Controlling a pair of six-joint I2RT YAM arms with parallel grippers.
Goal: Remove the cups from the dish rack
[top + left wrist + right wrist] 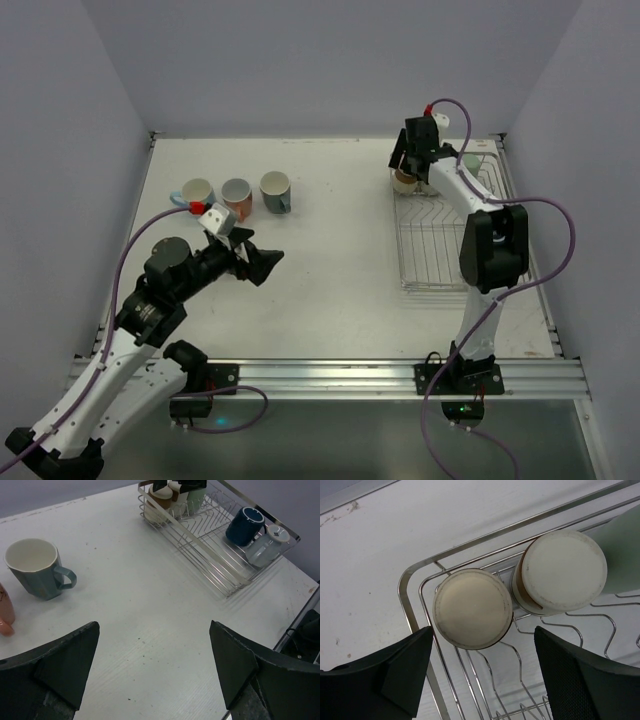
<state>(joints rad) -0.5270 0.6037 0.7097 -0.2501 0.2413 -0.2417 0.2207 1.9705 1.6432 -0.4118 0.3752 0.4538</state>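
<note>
Pale lilac walls (330, 60) close in a white surface (340, 270) on three sides, and a metal rail (330, 372) runs along its near edge. From above, the dish rack (440, 255) sits at the right of the surface, close to the right wall. Well to the left of the rack, three cups stand upright in a row: a pale cup (197, 192), a salmon cup (236, 196) and a grey-teal cup (275, 190), which is the nearest of the three to the rack. The left claw (262, 262) hangs over bare surface left of the rack, jaws spread and empty. The right claw (405, 165) is over the rack's far left corner.

From the left wrist, the white surface shows small dark specks and faint scuffs. The rack lies beyond the spread fingers. At one end of it, a dark blue cup (244, 526) and a pale blue cup (264, 545) lie side by side. Three more cups huddle at its other end, under the right arm.

From the right wrist, the surface outside the rack's rounded corner is scuffed and stained. Inside that corner, two cups stand upside down and just beside each other, one with a cream base (472, 607) and one with a white base (562, 572). A pale green cup (622, 550) shows at the frame's edge. The right claw's jaws stand apart above the cream-based cup, gripping nothing.
</note>
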